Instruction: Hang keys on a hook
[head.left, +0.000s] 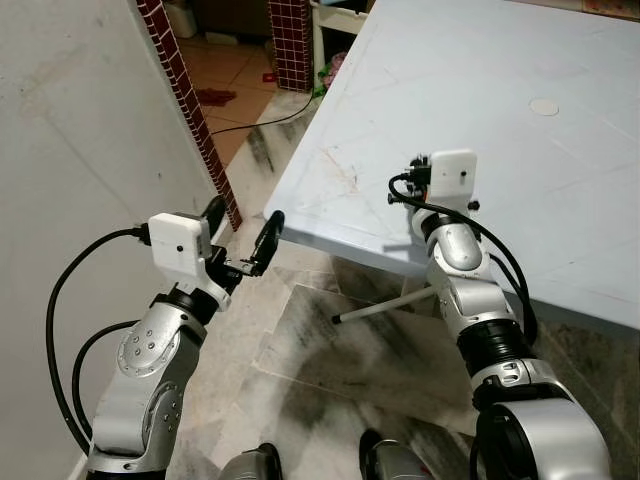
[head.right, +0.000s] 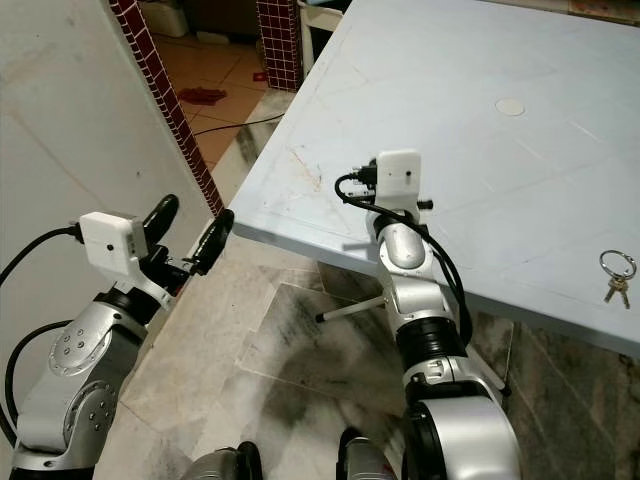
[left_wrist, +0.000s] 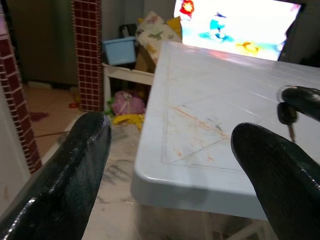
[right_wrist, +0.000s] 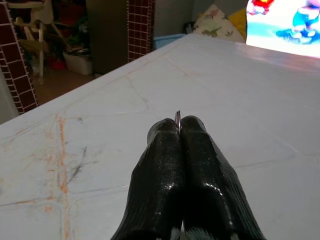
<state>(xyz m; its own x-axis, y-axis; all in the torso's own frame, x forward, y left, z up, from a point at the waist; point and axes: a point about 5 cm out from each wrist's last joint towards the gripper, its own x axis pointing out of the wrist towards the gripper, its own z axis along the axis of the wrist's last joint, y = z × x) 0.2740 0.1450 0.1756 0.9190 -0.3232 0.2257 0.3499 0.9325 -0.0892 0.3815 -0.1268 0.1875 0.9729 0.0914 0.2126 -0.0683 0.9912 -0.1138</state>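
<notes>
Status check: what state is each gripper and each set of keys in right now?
left gripper: open, empty, by the table corner.
right gripper: fingers shut on the held keys, over the table.
held keys: dangling from the right gripper.
loose keys: lying on the table, untouched.

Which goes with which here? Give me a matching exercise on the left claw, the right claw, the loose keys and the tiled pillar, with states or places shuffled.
Things:
1. left claw
2. right claw
3. loose keys
4. tiled pillar

States or places:
A. lying on the table near its front edge
B. open, just off the table's corner
C. dark red
D. shut on a key ring

Pairs: 1-B, 2-D, 3-A, 4-C.
</notes>
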